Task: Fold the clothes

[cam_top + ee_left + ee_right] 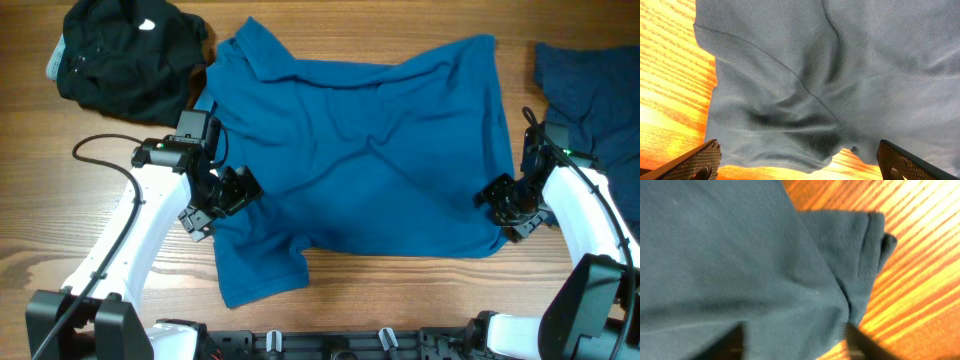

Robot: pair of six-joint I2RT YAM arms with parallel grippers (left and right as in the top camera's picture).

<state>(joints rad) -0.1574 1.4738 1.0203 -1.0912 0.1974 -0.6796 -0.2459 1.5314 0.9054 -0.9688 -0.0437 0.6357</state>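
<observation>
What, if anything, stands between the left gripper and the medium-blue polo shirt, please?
Nothing visible does. The left gripper, jaws wide open, hangs directly over the polo shirt at its edge near the sleeve, with only the shirt's own cloth beneath it.

White arm links, black joints and hands. Black cable (100,148) loops off left arm (135,225). Left hand (232,192) fingertips (697,159) knurled, dark grey.

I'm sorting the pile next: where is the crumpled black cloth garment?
In the overhead view, the crumpled black cloth garment lies bunched at the far left, beside the spread medium-blue polo shirt.
</observation>
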